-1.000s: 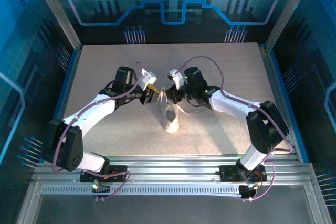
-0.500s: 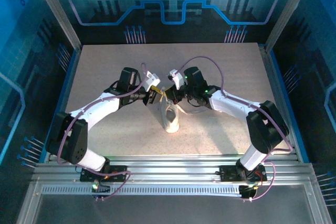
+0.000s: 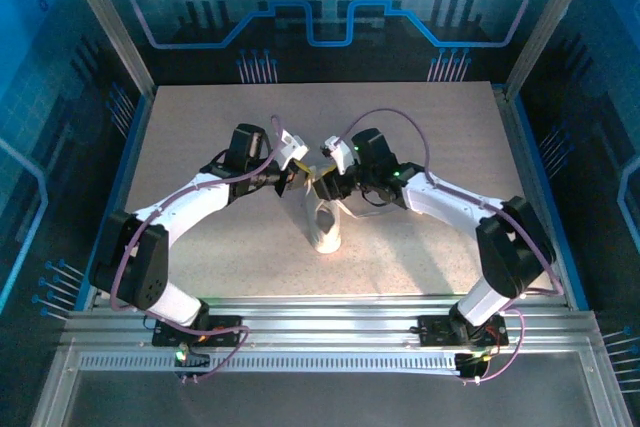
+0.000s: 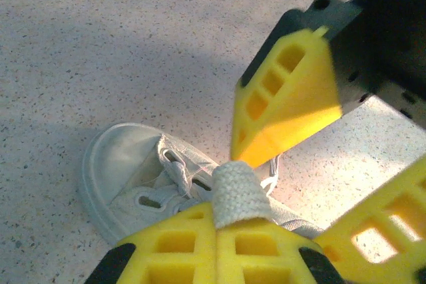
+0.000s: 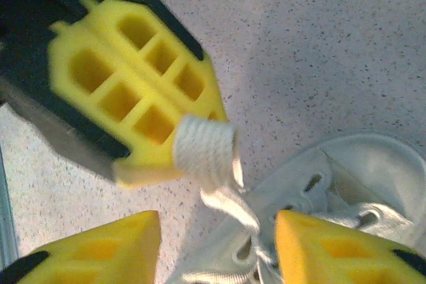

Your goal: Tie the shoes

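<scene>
Top external: the left arm [image 3: 190, 207] is reached in from the near left, and the left gripper [image 3: 296, 180] is held over the middle of the table [image 3: 200, 127]. The white sneaker [image 3: 323, 229] is set mid-table between the two arms, just near of both grippers, with its long axis near-to-far. The right gripper [image 3: 327, 179] is held just right of the left one, tips nearly meeting, and the right arm [image 3: 450, 202] is reached in from the near right.

Left wrist: the left jaws are pressed together and clamped on a thick white lace [image 4: 234, 191]. A short loop is left sticking out past the yellow fingers [image 4: 176, 247]. The sneaker's toe cap and eyelets are seen on the table beyond the loop. One yellow finger of the right gripper is placed right at the top of the loop; actual contact cannot be told.

Right wrist: the right jaws are held well apart and not closed on anything. The lace is seen hanging down from the left gripper's tips into the gap between them.
</scene>
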